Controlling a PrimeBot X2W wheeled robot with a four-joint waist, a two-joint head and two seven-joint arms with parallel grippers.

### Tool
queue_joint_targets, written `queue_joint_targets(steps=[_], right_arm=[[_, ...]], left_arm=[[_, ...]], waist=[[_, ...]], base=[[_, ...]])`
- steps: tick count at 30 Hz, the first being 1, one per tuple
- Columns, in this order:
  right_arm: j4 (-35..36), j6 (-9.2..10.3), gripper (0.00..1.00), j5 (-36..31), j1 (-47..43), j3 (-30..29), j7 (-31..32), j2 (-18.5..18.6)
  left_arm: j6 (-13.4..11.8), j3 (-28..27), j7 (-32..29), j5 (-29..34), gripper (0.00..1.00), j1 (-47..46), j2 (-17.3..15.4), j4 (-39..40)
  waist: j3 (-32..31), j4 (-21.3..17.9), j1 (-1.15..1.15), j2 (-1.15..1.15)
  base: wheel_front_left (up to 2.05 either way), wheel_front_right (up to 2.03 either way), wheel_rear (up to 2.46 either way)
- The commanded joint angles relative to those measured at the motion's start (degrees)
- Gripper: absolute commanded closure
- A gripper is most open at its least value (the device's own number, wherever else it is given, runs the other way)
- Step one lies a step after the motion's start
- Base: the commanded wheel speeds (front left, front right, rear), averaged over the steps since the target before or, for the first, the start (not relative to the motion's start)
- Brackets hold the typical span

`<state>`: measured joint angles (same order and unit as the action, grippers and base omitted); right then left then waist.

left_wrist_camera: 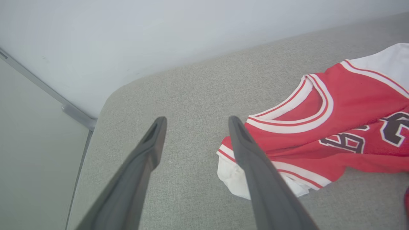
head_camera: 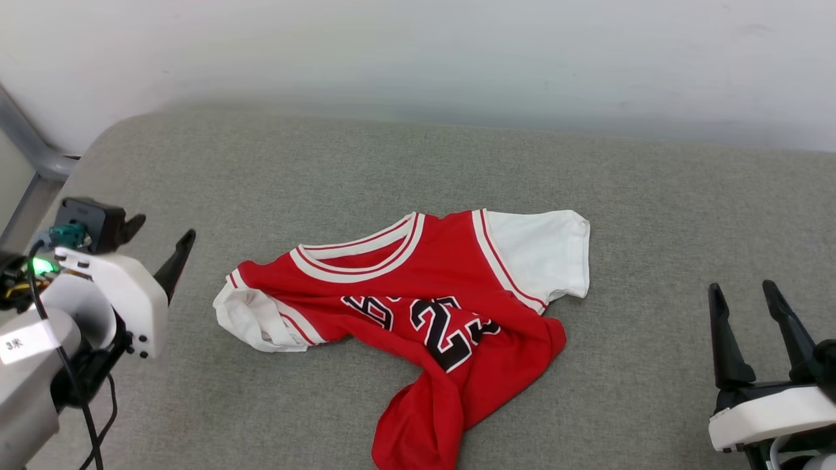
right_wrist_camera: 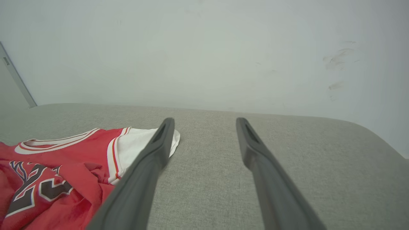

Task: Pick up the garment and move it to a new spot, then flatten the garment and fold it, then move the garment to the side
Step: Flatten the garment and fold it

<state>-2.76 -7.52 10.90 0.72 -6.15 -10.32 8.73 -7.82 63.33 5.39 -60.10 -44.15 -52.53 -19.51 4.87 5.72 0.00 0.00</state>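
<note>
The garment (head_camera: pixel 418 281), a red jersey with white short sleeves and black number 23, lies crumpled on the grey cushioned surface (head_camera: pixel 326 170), collar toward the wall. Its lower part is bunched and twisted toward the front edge. My left gripper (head_camera: pixel 165 226) hovers open to the left of the garment's white sleeve, holding nothing. In the left wrist view the left gripper (left_wrist_camera: pixel 197 119) stands open, with the garment (left_wrist_camera: pixel 335 127) to the right of its fingers. At the lower right my right gripper (head_camera: pixel 741 287) is open and apart from the cloth. The right wrist view has the right gripper (right_wrist_camera: pixel 205 120) open and the garment (right_wrist_camera: pixel 64 159) at the lower left.
A white wall (head_camera: pixel 418 59) runs behind the grey surface. A grey metal frame (head_camera: pixel 29 147) stands at the far left beyond the surface's rounded corner. Bare grey fabric lies to the right of the garment and behind it.
</note>
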Motion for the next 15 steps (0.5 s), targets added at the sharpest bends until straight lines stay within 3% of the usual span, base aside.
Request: queue_joint_targets(steps=[1,9,15], right_arm=[[0.1,0.06,0.0,-0.5,-0.2,0.3,0.1,-0.3],[0.8,0.06,0.0,-0.6,2.3,1.8,1.8,2.6],[1.5,0.06,0.0,1.9,9.2,4.7,5.9,7.5]], left_arm=[[-0.6,-0.3,-0.3,0.3,0.0,-1.0,-0.5,0.9],[-2.9,-0.8,0.2,-0.5,0.0,0.2,-0.8,5.1],[-6.2,-3.0,6.6,-1.7,0.0,4.1,0.0,6.9]], waist=[[0.0,-0.2,0.0,0.0],[-0.6,-1.2,0.0,0.0],[0.0,0.1,0.0,0.0]], base=[[0.0,0.0,0.0],[0.0,0.0,0.0],[0.0,0.0,0.0]])
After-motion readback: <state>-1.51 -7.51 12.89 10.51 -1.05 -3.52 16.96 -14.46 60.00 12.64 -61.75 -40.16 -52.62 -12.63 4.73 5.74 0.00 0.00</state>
